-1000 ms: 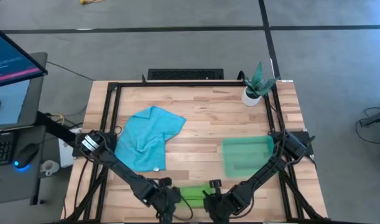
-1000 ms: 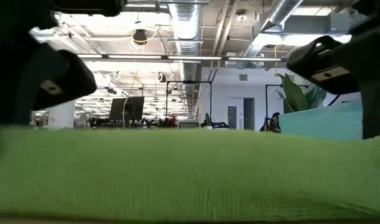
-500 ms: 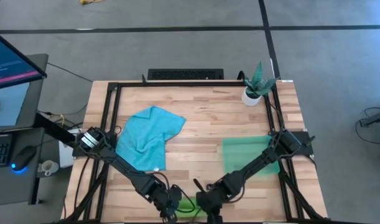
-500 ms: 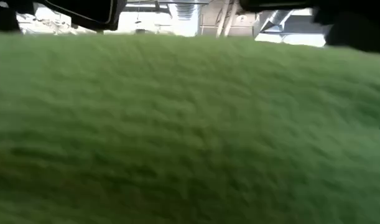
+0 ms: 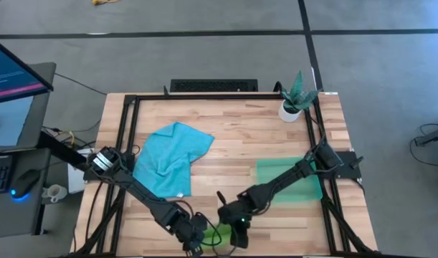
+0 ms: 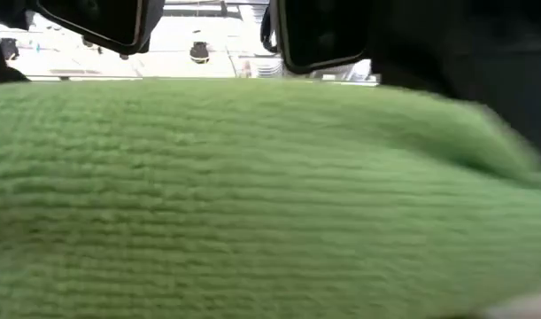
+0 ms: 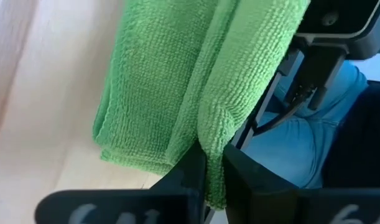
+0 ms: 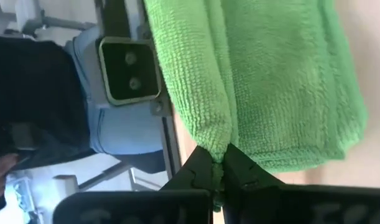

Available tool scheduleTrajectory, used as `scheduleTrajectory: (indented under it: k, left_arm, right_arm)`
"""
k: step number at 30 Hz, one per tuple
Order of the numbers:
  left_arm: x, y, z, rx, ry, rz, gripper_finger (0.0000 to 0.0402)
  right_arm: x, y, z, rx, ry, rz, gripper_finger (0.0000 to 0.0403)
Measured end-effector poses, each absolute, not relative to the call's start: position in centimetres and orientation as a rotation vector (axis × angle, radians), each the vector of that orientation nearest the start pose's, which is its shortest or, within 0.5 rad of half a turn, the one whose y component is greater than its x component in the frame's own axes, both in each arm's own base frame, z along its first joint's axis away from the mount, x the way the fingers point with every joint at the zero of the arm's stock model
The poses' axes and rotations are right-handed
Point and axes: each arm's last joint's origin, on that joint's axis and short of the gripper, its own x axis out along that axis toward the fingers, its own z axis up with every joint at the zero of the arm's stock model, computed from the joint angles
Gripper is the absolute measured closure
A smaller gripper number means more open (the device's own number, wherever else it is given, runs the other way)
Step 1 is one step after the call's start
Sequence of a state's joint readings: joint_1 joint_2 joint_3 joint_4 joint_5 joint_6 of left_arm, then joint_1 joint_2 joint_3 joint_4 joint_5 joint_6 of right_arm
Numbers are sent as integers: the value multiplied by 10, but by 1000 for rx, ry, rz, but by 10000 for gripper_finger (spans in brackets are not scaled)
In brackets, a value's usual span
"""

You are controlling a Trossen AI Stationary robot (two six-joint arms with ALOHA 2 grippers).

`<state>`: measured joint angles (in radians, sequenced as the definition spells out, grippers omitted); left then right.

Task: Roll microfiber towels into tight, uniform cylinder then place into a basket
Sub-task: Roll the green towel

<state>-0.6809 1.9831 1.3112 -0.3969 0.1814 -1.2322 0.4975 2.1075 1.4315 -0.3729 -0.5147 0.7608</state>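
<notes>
The lime green towel (image 5: 217,234) is a small folded bundle at the table's near edge and fills the low view (image 6: 252,195). My left gripper (image 5: 199,240) and my right gripper (image 5: 233,231) stand close on either side of it, each shut on it. The turquoise towel (image 5: 168,159) lies crumpled flat on the table's left half. The translucent green basket (image 5: 287,180) sits on the table at the right, partly under my right arm. My left gripper pinches a rounded fold of the lime towel (image 7: 209,163) between its two fingers, slanting down at it. From the fold the cloth runs away in several layers above the wood. Whether its lower part lies on the table I cannot tell. My right gripper pinches a thick rounded fold of the same towel (image 8: 216,144) between its two fingers, slanting down from the table's right side. The rest of the cloth spreads away from the fingers in folded layers, slack.
A small white plant pot (image 5: 290,109) stands at the far right corner. A black frame (image 5: 129,136) rims the table. Bare wood lies between the turquoise towel and the basket. A monitor and desk stand beyond the table's left edge.
My right gripper has risen a little beside my left gripper, and both wrists have rolled. The lime towel, earlier lying folded between the grippers, is now lifted a little and has come up close before the low camera.
</notes>
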Motion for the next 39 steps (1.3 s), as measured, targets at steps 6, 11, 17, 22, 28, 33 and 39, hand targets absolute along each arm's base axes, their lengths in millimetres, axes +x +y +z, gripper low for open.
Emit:
scheduleTrajectory:
  k: [6,11,17,22,28,33,39]
  left_arm:
    - [308,-258,155,-755,1344,-27,382]
    - [307,-258,156,-754,1345,-27,382]
    - [306,-257,155,-738,1354,-26,382]
    - [304,-255,154,-729,1377,20,371]
    - [301,-253,152,-690,1397,48,327]
    - [298,-253,152,-627,1424,-7,297]
    - [285,-258,149,-515,1440,21,293]
  right_arm:
    - [381,193,133,698,1426,348,382]
    - [389,182,121,787,1466,354,386]
    - [397,165,120,854,1469,322,382]
    - [401,157,120,870,1458,313,386]
    - [400,157,120,876,1465,320,384]
    - [398,157,120,895,1491,322,387]
    - [397,159,120,900,1513,333,387]
